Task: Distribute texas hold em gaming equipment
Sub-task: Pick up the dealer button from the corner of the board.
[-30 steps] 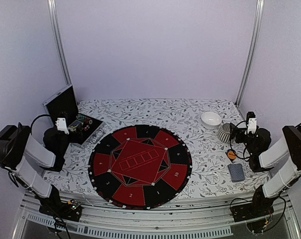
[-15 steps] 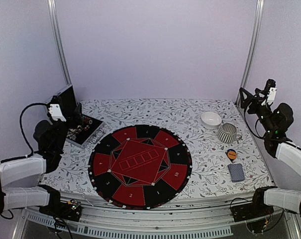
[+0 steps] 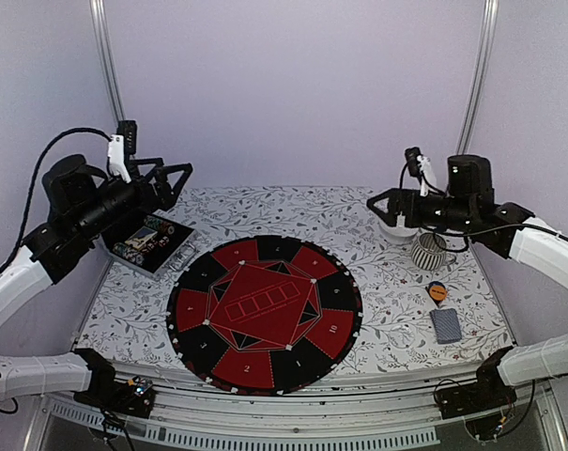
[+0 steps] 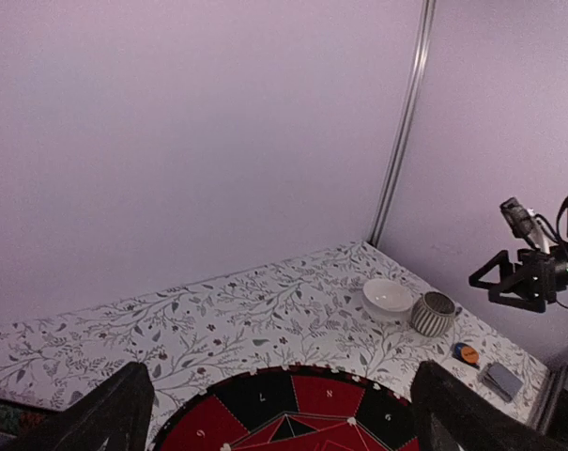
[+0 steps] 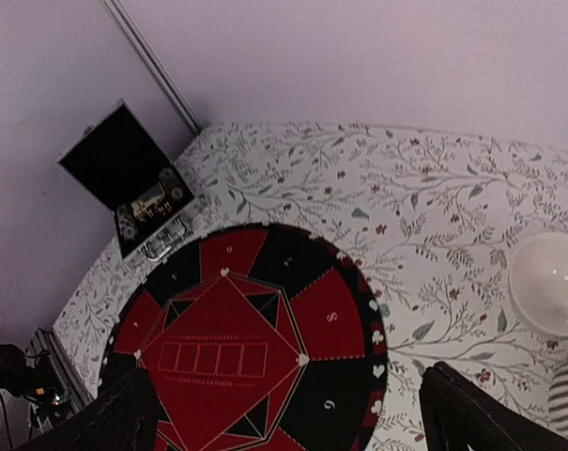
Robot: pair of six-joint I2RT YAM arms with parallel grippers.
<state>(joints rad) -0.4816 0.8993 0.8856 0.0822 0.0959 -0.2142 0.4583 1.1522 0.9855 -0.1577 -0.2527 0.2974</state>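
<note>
A grey-blue card deck lies at the right front of the table, with an orange disc button just behind it. Poker chips sit in an open black case at the back left. My left gripper hangs open in the air above that case, holding nothing. My right gripper is open and empty too, raised beside the white bowl. The left wrist view shows the deck and the button far right. The right wrist view shows the case at the upper left.
A round red and black felt mat covers the table's middle. A ribbed grey cup stands in front of the bowl. The table has a floral cloth and plain walls behind.
Both arms have risen from folded positions at the table's sides and swung inward and up. Both grippers stayed open, and nothing on the table moved.
</note>
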